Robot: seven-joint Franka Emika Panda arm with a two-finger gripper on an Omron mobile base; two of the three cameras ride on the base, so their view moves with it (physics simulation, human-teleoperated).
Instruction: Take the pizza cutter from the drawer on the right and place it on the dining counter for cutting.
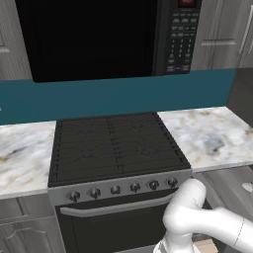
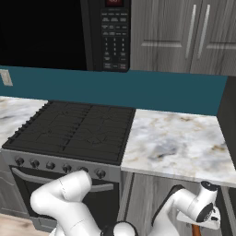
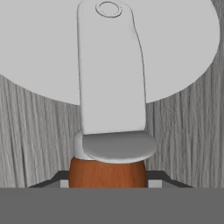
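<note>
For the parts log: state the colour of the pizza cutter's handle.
Reddish-brown, on the silver-wheeled pizza cutter; its rounded handle shows best in the hand view.

One pizza cutter (image 3: 111,78), one stove (image 1: 116,148), one microwave (image 1: 108,37), six stove knobs (image 1: 115,189)

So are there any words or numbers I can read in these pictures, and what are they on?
No text can be read anywhere.
Microwave keypad: rows of tiny button marks, too small and blurred to read.
Microwave display: a reddish glow, cut off, unreadable.
Stove knobs: no markings visible.
Pizza cutter: plain, no brand.
</note>
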